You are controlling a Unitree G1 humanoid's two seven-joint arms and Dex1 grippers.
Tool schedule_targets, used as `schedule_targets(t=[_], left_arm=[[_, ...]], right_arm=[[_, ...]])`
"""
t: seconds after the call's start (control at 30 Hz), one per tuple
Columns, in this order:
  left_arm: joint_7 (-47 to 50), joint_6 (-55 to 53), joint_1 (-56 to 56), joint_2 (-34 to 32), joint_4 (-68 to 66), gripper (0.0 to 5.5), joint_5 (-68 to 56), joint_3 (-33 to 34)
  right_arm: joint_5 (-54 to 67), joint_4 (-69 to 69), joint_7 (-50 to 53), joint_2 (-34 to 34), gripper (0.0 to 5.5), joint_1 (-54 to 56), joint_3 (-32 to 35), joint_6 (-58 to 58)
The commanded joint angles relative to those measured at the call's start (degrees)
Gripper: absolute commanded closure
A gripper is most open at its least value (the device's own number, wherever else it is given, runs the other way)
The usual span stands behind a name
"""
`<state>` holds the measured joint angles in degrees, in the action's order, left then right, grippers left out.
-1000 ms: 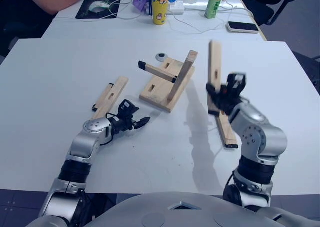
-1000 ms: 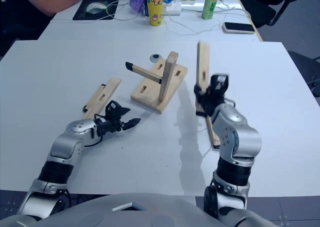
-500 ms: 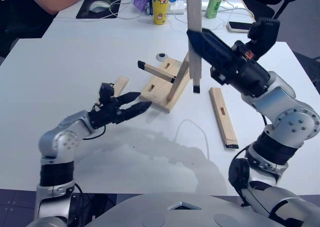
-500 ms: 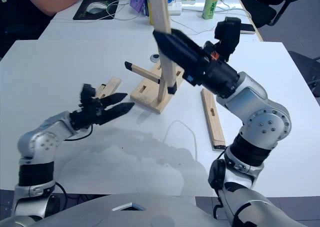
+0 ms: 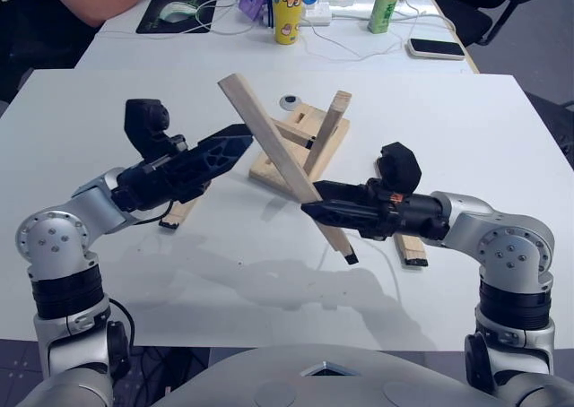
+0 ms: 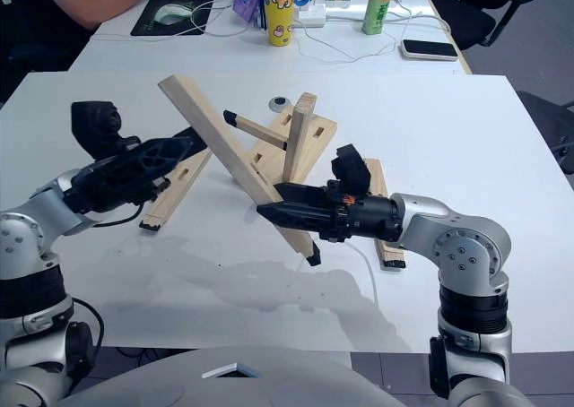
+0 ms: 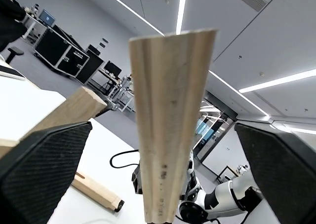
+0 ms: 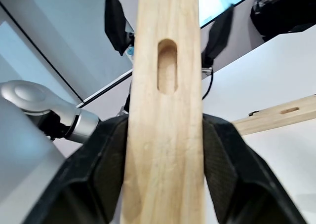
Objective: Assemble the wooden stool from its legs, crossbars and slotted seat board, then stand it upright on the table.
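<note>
A long wooden leg (image 5: pixel 278 151) with a slot (image 8: pixel 168 66) and a black foot hangs slanted above the table's front. My right gripper (image 5: pixel 307 209) is shut on its lower part, pads (image 8: pixel 108 174) pressed to both sides. My left gripper (image 5: pixel 240 142) is open at the leg's upper end, its fingers (image 7: pixel 44 169) standing wide on either side. Behind lies the slotted seat board (image 5: pixel 285 167) with one leg (image 5: pixel 329 127) standing tilted in it and a black-tipped crossbar (image 5: pixel 280 128). One loose leg (image 6: pixel 166 196) lies at the left, another (image 5: pixel 409 247) at the right behind my right arm.
A small round object (image 5: pixel 288 101) lies behind the seat board. On the far table stand a yellow cup (image 5: pixel 287 12), a green carton (image 5: pixel 386 4), a phone (image 5: pixel 435 47), a mouse pad (image 5: pixel 175 12) and cables. Bare table surface (image 5: pixel 484 129) stretches to the right.
My right arm has swung the held leg down from upright to a slant over the table's front. My left gripper has risen, its fingers now around the leg's upper end.
</note>
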<state>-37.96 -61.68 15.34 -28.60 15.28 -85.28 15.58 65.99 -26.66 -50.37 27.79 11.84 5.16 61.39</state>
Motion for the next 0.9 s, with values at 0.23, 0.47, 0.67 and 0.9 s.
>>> schedule_targets(t=[0.23, 0.47, 0.67, 0.9], left_arm=[[-1.07, -1.18, 2.07, -2.0, -0.24, 0.51, -1.56, -2.07], [-2.61, -1.52, 2.39, -3.59, -1.27, 1.63, -0.49, -2.82], [-3.77, -1.59, 2.69, -4.58, -1.79, 2.58, 0.32, -3.22], [-4.84, -1.32, 2.13, -5.34, -1.96, 3.32, 1.26, -3.07]], right_arm=[[-2.64, 0.94, -3.16, 1.76, 3.43, -0.09, -4.08, -3.76], [-2.57, 0.27, -2.39, 1.51, 3.43, -1.1, -4.64, -5.11], [-2.76, 0.1, -2.17, 1.55, 3.43, -1.72, -5.09, -6.15], [-2.43, 0.23, -2.18, 2.09, 3.43, -1.86, -5.19, -6.38]])
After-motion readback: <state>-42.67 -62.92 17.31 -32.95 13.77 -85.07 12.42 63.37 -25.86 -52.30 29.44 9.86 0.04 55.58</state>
